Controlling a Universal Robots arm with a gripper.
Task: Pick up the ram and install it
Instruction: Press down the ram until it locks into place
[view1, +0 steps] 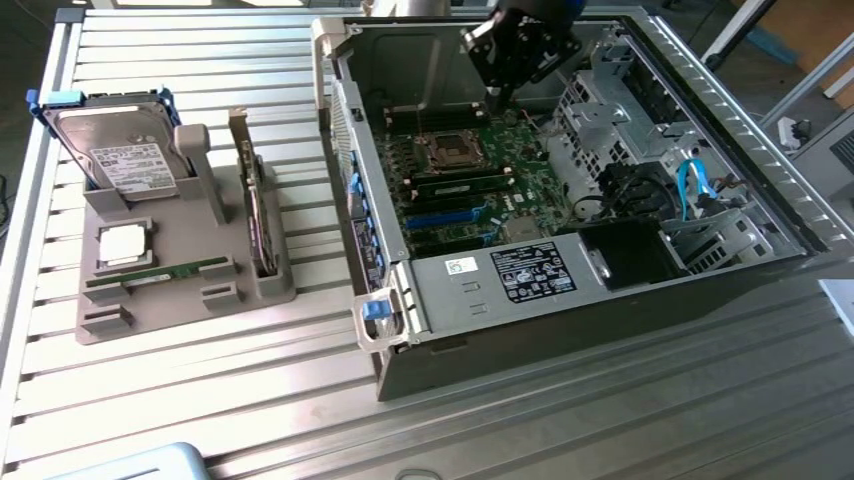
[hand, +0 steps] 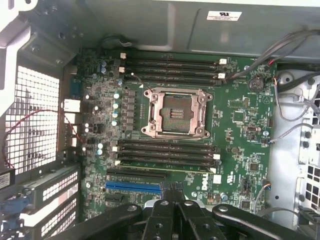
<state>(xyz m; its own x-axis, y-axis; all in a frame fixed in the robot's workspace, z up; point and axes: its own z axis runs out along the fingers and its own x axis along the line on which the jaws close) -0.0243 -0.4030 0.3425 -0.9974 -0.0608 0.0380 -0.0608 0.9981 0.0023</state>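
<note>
Above the open computer case (view1: 574, 300), reaches in from the far side and hangs the gripper (view1: 497, 92) over the motherboard (view1: 467, 160).

- Arm pose: points the wrist steeply down into the case, tips aimed at the board. Hovers short of the end of the board farthest from the labelled power supply (view1: 534, 272). Keeps the tips clear of the board.
- Jaws: pressed together, pinching nothing. Shows the two black fingers (hand: 162, 212) side by side in the wrist view, tips meeting just beside the blue expansion slot (hand: 132, 187) and near the closest bank of memory slots (hand: 165, 155).
- Board, wrist view: looks straight down on the empty processor socket (hand: 174, 112), flanked by a second bank of memory slots (hand: 172, 70) on its other side. Shows a thin pale-green edge along the slot nearest the fingers; cannot tell whether a stick sits there.
- Ram (view1: 160, 272): lies flat in a groove of the grey holder (view1: 160, 320) on the slatted table (view1: 200, 400), at the exterior view's left, well apart from the gripper and untouched.
- Same holder: carries a hard drive (view1: 120, 155), a square silver chip (view1: 123, 243) and an upright card (view1: 254, 215).
</note>
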